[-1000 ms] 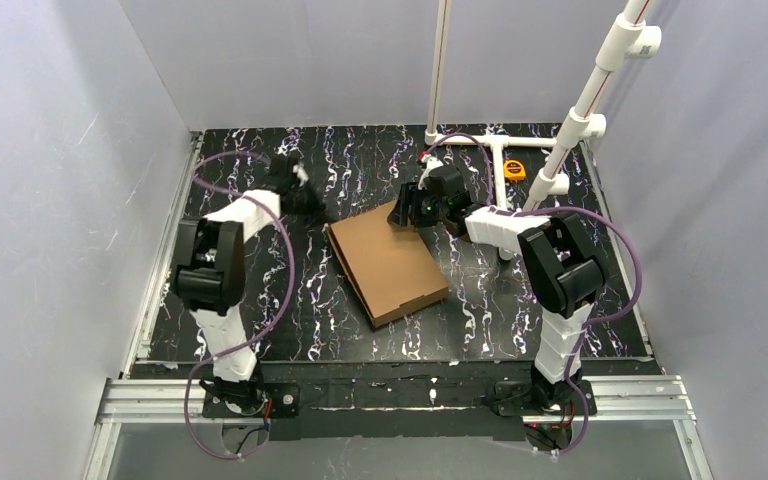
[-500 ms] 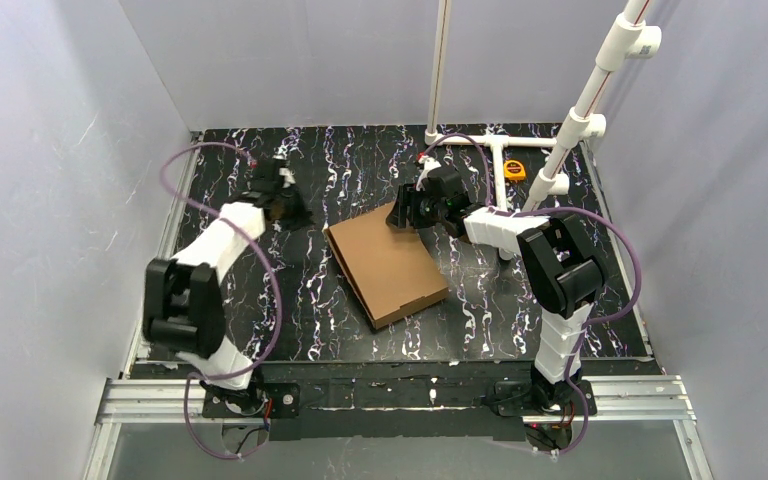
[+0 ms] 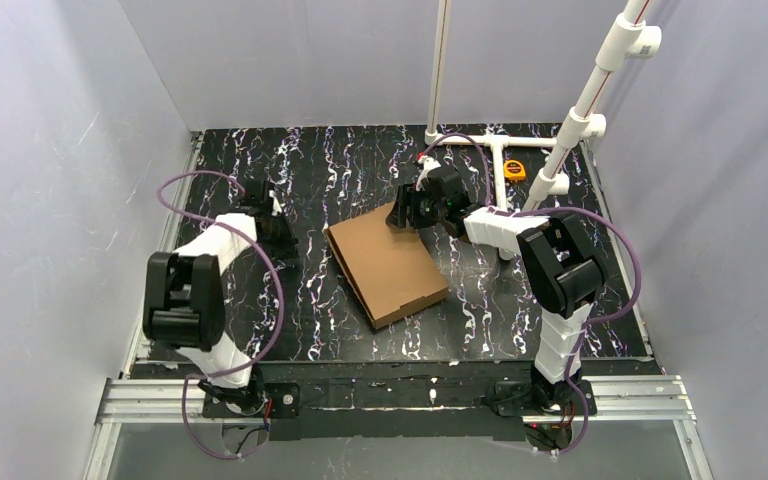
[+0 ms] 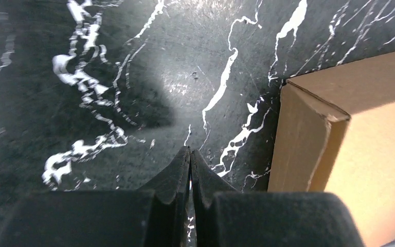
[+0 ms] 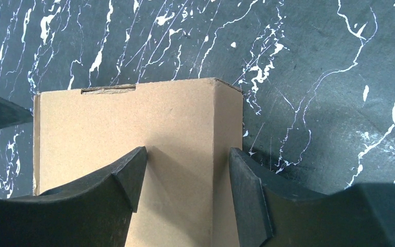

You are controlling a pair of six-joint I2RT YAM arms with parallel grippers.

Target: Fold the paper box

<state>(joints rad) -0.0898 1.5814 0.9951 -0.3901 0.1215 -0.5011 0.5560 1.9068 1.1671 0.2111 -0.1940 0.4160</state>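
The paper box (image 3: 385, 262) lies folded shut at mid-table as a flat brown cardboard mailer set at an angle. My right gripper (image 3: 398, 214) is open at the box's far right corner. In the right wrist view its gripper (image 5: 187, 150) straddles the long edge of the box (image 5: 133, 123), with one finger over the lid and the other beside the side wall; neither presses on the card. My left gripper (image 3: 286, 236) is shut and empty, low over the table just left of the box. In the left wrist view its gripper (image 4: 190, 149) points past the corner of the box (image 4: 349, 128).
A yellow tape measure (image 3: 514, 169) lies at the back right beside a white pipe frame (image 3: 500, 160) with upright poles. Grey walls close in the black marbled table (image 3: 310, 160) on three sides. An aluminium rail (image 3: 400, 392) runs along the near edge.
My left arm has drawn back, its elbow swinging left and its shut gripper moving nearer and lower beside the box. The right gripper has stayed at the corner, jaws a touch wider.
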